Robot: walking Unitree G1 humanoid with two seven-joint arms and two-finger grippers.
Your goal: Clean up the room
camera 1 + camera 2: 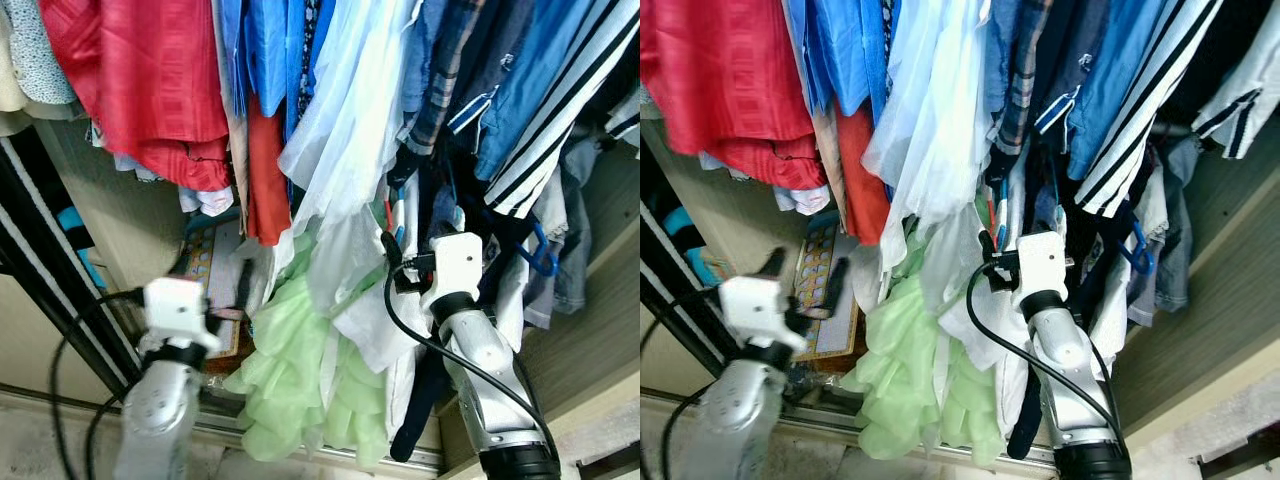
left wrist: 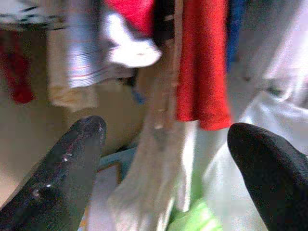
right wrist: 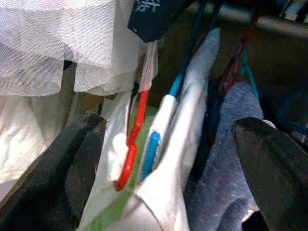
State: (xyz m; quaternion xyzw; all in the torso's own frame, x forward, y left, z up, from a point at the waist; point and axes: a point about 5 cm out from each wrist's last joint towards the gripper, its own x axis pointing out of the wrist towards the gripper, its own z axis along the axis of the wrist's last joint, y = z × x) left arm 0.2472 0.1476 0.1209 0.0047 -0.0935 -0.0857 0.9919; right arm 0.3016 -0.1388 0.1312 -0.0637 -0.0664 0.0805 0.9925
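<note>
Jaws gape on both grippers: the right gripper [image 3: 166, 159] straddles a white garment [image 3: 180, 159] on red and blue hangers [image 3: 132, 144] mid-frame; the left gripper [image 2: 166, 168] idles lower left. Closing crookedly could snag neighbouring clothes.

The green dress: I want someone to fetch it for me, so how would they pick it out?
Look in the open wardrobe, under the crowded row of hanging clothes. The green dress hangs lowest, near the wardrobe floor, between the two grippers. It is the one pale mint, ruffled piece, below the sheer white garment.
</note>
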